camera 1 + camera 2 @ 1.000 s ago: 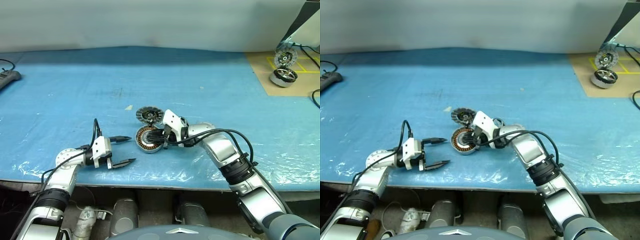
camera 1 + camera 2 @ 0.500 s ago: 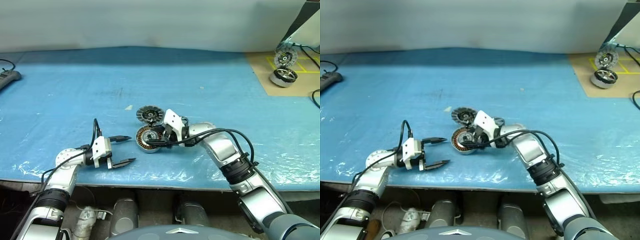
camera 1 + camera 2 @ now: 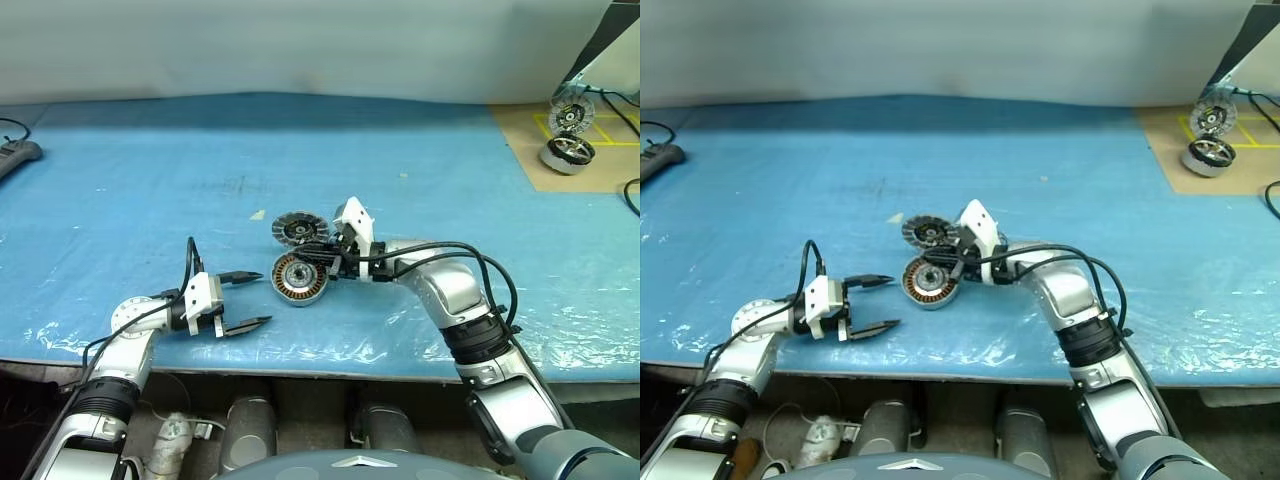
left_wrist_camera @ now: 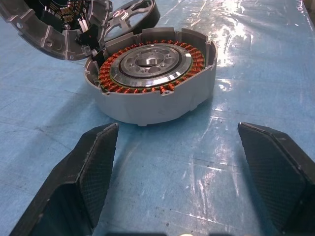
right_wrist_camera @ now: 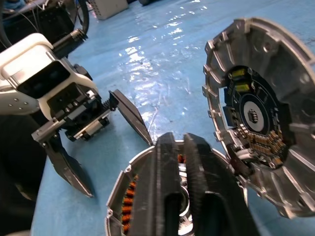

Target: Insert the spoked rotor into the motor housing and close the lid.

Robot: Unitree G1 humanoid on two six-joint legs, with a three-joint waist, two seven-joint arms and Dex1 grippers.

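1. Step in hand, as I judge it: get the rotor [image 4: 134,10] into the housing [image 3: 300,278]. Not yet done; the housing's copper ring and centre are bare.
2. Housing sits upright on the tabletop [image 3: 150,180]. The lid [image 3: 297,229] is at its 12 o'clock, tilted, with its edge against the housing rim.
3. R end effector [image 5: 180,147]: fingers pressed together, nothing seen between them. It hovers over the housing's 2 o'clock edge, arm coming in from 3 o'clock.
4. L end effector [image 3: 264,298]: spread wide, empty, at the housing's 8 o'clock and apart from it, pointing at it.
5. To do it well:
   - Open R first, then pinch the rotor by its rim, not a spoke.
   - Bring it level and centred over the housing, and lower it straight so it doesn't cock on the windings.
   - L could steady the housing wall, since a sideways nudge may slide it on the slick sheet.
   - Mind the leaning lid; it could tip into the opening.
6. Views compared:
   - L wrist view shows the rotor beyond the housing, just beside the lid. Whether it's flat or propped, can't tell.
   - Head views hide that spot behind the R end effector.
   - R wrist view shows the lid's ribbed inner face w/ dark centre, and R's fingers together; head views are too coarse for either.
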